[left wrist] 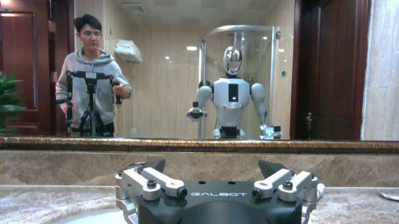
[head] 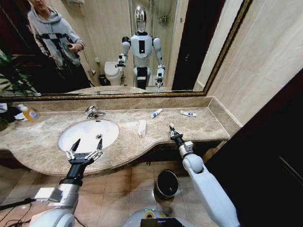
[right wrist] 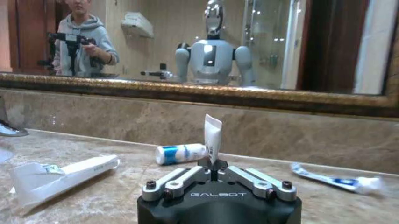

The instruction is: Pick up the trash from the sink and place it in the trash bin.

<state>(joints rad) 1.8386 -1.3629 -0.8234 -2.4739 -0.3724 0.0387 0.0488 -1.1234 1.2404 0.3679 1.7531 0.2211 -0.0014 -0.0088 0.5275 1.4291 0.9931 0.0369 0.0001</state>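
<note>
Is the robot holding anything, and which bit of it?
The right gripper pinches a small white tube by its lower end; the left gripper holds nothing.

Orange-labelled bottle (head: pixel 29 113) beside a plant (head: pixel 12 75), below the mirror (head: pixel 142 47)

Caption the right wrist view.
Right gripper shut on a white tube above the marble counter.

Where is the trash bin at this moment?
In the head view the trash bin stands on the tiled floor below the counter's front edge, right of the sink and just left of the right arm.
</note>
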